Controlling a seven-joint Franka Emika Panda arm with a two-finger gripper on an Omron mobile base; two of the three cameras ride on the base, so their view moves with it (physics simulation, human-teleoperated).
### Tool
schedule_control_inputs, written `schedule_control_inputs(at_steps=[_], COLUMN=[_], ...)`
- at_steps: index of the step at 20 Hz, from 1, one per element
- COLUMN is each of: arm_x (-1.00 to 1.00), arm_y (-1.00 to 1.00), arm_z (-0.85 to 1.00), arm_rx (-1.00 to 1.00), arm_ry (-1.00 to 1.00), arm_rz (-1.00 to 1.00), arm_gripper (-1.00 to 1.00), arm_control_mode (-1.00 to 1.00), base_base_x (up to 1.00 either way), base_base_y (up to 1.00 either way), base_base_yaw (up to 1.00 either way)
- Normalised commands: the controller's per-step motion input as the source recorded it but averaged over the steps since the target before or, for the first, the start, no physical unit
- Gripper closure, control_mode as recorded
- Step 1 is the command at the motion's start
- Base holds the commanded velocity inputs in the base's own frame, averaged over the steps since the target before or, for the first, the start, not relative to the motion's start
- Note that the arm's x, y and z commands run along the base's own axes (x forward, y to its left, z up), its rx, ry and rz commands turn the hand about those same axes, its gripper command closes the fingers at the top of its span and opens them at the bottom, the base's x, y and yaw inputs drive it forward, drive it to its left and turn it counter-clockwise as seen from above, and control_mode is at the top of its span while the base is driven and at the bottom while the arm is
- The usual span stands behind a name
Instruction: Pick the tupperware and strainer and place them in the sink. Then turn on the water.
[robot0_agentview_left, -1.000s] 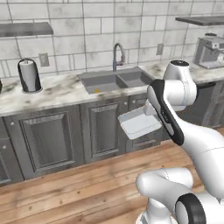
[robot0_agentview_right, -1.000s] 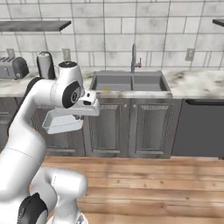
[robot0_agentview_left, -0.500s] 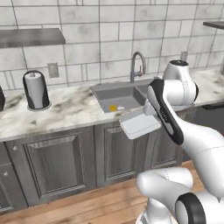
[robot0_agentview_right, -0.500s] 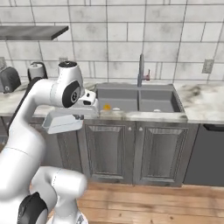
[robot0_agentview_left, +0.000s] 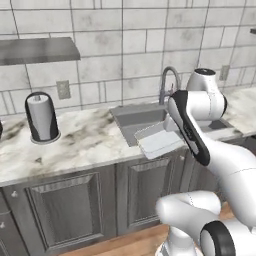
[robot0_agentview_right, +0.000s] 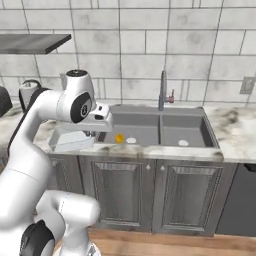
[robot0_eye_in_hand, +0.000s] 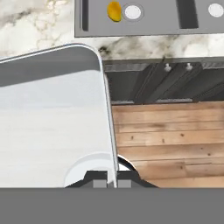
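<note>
The gripper is closed on one edge of the tupperware, holding it level in the air above the front edge of the desk, just beside the sink. In the sink's near basin a small yellow object lies next to the round drain. A paper towel roll stands on the desk, well apart from the sink.
</note>
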Motion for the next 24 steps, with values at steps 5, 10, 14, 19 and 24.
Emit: schedule_control_inputs(at_steps=[5,10,14,19,24], arm_x=[0.00,0.00,0.00,0.00,0.00], arm_y=[0.00,0.00,0.00,0.00,0.00], arm_z=[0.00,0.00,0.00,0.00,0.00], arm_rx=[0.00,0.00,0.00,0.00,0.00], arm_ry=[0.00,0.00,0.00,0.00,0.00], arm_rz=[0.00,0.00,0.00,0.00,0.00], arm_gripper=[1.00,1.00,1.00,1.00,1.00], arm_control_mode=[1.00,1.00,1.00,1.00,1.00], base_base_x=[1.00,0.86,0.08,0.00,0.00], base_base_y=[-0.04,-0.09,-0.03,0.00,0.00], base_base_yaw=[0.05,0.03,0.00,0.00,0.00])
